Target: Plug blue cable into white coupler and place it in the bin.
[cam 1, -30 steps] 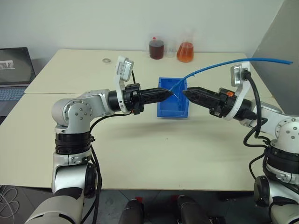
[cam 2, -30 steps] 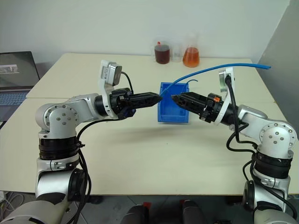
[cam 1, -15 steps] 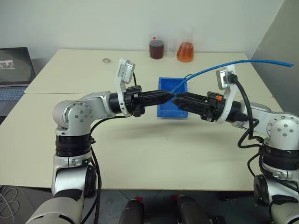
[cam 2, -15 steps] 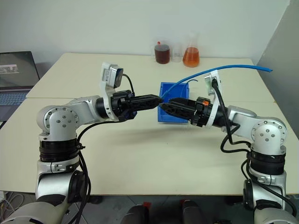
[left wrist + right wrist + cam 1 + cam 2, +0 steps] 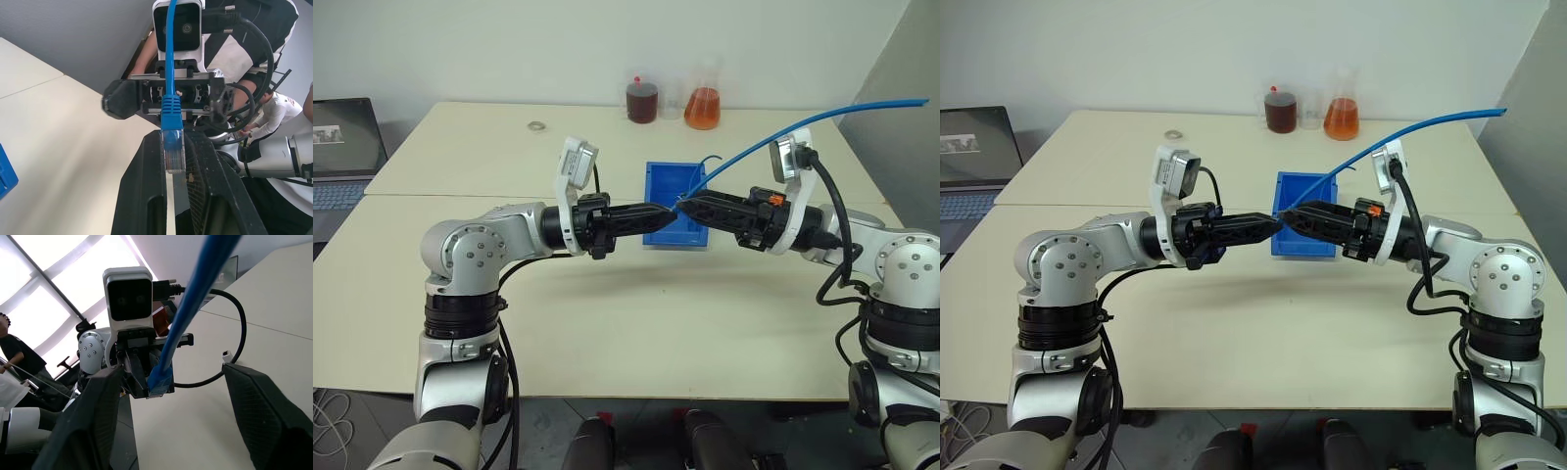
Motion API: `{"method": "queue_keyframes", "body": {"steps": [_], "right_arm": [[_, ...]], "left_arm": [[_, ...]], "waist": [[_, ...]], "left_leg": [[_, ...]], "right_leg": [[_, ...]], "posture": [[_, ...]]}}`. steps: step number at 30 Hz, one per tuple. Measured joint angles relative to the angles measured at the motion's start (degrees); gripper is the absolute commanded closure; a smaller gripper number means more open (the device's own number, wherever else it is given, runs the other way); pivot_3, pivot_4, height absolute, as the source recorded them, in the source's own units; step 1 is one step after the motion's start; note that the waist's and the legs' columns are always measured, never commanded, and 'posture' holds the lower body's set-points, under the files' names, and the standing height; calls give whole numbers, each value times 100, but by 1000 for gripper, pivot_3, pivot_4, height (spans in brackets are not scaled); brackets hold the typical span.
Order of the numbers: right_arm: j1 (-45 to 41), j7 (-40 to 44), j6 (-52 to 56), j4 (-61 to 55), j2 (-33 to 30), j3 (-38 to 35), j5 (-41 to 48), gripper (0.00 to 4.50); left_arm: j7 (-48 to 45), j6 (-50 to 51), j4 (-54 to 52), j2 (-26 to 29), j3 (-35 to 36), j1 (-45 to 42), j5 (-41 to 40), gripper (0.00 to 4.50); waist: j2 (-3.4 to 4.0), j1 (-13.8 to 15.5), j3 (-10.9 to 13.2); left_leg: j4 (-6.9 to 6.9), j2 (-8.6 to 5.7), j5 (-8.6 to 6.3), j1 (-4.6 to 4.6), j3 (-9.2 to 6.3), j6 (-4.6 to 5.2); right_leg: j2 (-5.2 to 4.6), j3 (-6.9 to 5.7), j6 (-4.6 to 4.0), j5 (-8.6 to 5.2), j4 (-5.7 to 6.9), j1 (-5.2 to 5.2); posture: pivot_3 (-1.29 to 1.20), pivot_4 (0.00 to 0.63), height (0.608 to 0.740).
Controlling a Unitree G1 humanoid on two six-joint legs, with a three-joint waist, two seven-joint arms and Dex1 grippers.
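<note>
The blue cable point(image 5: 783, 132) arcs in from the upper right down to its plug point(image 5: 172, 147). My left gripper point(image 5: 668, 209) is shut on that plug and holds it level above the blue bin's point(image 5: 649, 191) near left part. My right gripper point(image 5: 683, 205) points at it from the other side, tip to tip. Its two fingers point(image 5: 102, 401) stand wide apart on either side of the cable just behind the plug point(image 5: 159, 382), without touching it. The white coupler shows on the table, behind my left arm's black cable.
At the table's back stand a flask of dark red liquid point(image 5: 641, 101) and one of orange liquid point(image 5: 702, 108). A flat metal ring point(image 5: 537, 125) lies back left. A laptop point(image 5: 342, 157) sits on the left. A person point(image 5: 274, 107) is in the background.
My right arm has swung in toward the left gripper until the tips meet over the bin. The cable's far end has risen. The left gripper has shifted a little toward the front with the plug.
</note>
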Motion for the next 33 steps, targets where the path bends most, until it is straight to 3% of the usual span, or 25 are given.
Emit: {"method": "queue_keyframes", "body": {"steps": [11, 19, 21, 29, 33], "right_arm": [[0, 201, 92, 3, -49, 113, 128, 4280], [-2, 307, 78, 105, -68, 173, 99, 4337], [-1, 355, 88, 104, -110, 182, 91, 4337], [5, 380, 123, 99, -315, 188, 60, 4337], [7, 413, 123, 118, -470, 196, -16, 4337]], "left_arm": [[65, 2, -121, 44, -2, 43, -104, 4270], [128, -71, -175, 112, -65, 100, -145, 4270], [124, -169, -223, 120, -106, 140, -132, 3565], [104, -319, -265, 192, -111, 271, -146, 2045], [-31, -329, -515, 611, -106, 726, -149, 1299]], "waist": [[0, 0, 0], [0, 1, 0], [0, 5, 0], [0, 3, 0], [1, -17, 1]], "left_leg": [[-1, 0, 0, -4, 1, 0], [-2, 0, 0, -5, 2, 0], [-2, 0, 0, -7, 2, 0], [-3, 0, 0, -7, 6, 0], [-8, 1, 0, -15, 14, 0]], "right_leg": [[0, 1, 0, 0, -1, -4], [0, 2, 0, 0, -2, -6], [0, 2, 0, 0, -3, -7], [1, 6, 0, 0, -2, -10], [0, 13, 0, 0, 1, -28]], "posture": [[0, 150, 740], [0, 150, 740], [0, 150, 740], [0, 150, 740], [0, 150, 740]]}}
